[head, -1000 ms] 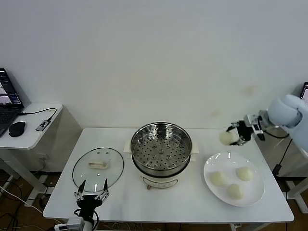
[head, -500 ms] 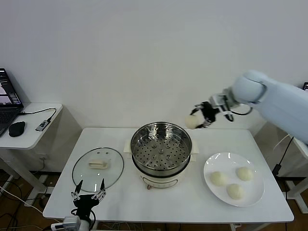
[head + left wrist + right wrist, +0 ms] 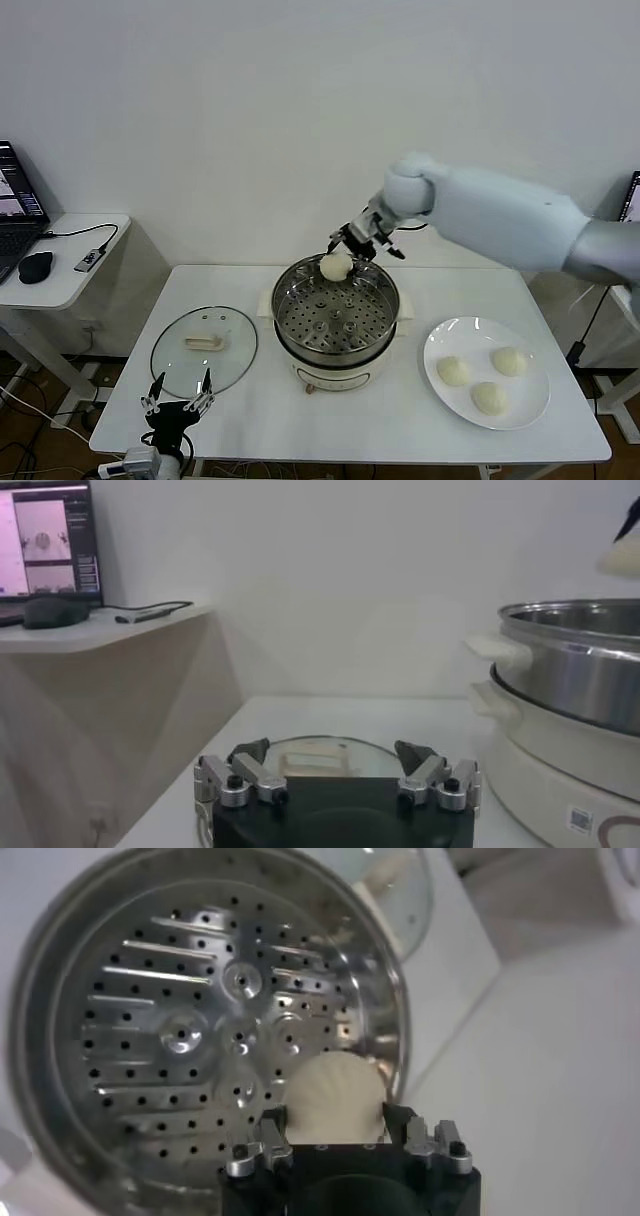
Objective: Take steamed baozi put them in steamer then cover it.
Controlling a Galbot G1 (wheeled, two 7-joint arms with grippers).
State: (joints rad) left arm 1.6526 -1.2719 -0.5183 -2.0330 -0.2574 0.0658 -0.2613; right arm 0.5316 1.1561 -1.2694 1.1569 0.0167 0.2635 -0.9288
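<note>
Glass cover (image 3: 204, 345): off, flat on worktop (image 3: 330, 420), left of steamer.
Left pincer (image 3: 178, 396): spread wide, empty, near cover.
Steamer (image 3: 335, 310): tray bare.
Right pincer (image 3: 352, 247): closed on first baozi (image 3: 335, 266) above the rim.
Plate (image 3: 530, 400): three baozi (image 3: 486, 378) left.

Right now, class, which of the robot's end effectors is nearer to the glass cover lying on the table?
The left. The left end effector hovers open at the cover's near edge, while the right end effector holds a baozi above the steamer.
</note>
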